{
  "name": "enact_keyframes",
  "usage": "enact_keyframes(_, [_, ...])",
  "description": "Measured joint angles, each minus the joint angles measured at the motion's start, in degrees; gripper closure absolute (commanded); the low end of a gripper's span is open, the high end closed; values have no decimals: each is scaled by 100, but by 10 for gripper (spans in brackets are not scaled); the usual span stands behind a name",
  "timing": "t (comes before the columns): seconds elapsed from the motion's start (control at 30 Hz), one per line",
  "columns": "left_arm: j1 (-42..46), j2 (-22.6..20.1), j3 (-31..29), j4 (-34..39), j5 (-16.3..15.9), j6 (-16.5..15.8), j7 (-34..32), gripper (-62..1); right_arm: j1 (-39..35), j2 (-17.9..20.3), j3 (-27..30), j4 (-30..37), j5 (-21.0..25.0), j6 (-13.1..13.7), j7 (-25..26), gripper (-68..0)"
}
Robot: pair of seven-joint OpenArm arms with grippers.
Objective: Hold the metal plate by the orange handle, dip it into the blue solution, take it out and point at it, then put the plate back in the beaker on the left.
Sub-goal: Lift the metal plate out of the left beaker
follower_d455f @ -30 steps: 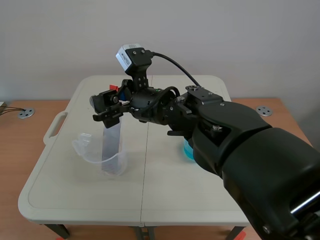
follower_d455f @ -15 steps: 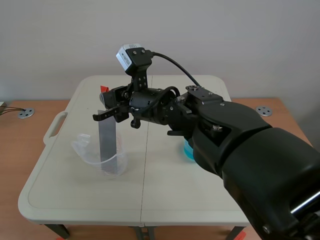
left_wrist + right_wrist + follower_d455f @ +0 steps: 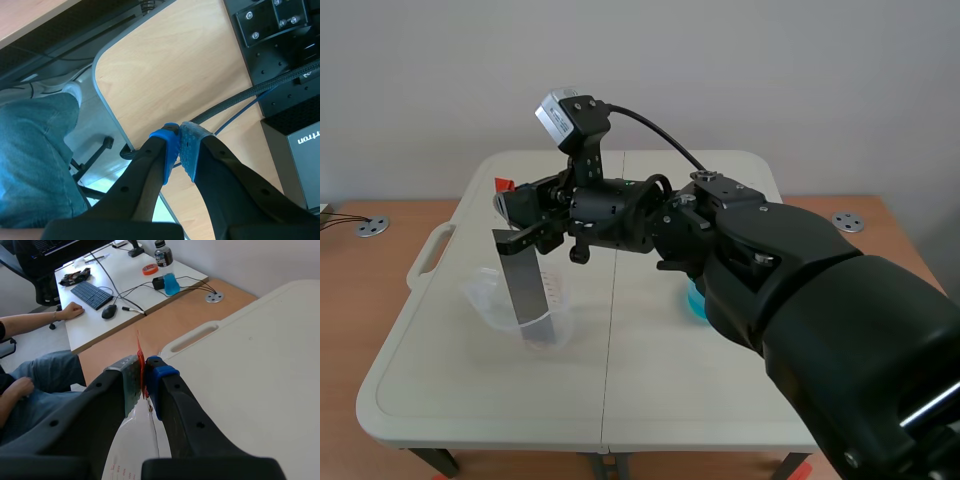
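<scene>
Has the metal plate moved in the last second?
Yes. Held by the right tool, the metal plate has tipped: its top swung toward the left edge of the table, its bottom stays in the beaker.

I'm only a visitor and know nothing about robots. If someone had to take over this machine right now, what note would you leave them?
Right gripper: shut on the orange handle of the metal plate, reaching across to the table's left side.
Left gripper: shut on nothing.
Plate: tilted, with its lower end inside the clear beaker. The blue solution is mostly hidden behind the right arm.
Done: plate gripped. Whether it has been dipped and pointed at cannot be told.
Left: if dipped, release it in the beaker; otherwise dip, lift out, point, return.
</scene>
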Motion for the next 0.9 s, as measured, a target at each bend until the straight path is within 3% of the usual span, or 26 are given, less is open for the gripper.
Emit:
enact_keyframes(0.17, [0,0,0,0,0,0,68,-34,-170,22,0,354,-2,192,127,-13])
enact_keyframes(0.67, [0,0,0,0,0,-2,79,-34,-782,614,0,2376,-4,212,90,-13])
enact_keyframes(0.9, [0,0,0,0,0,-2,81,-34,-907,881,55,3340,-2,210,-186,-13])
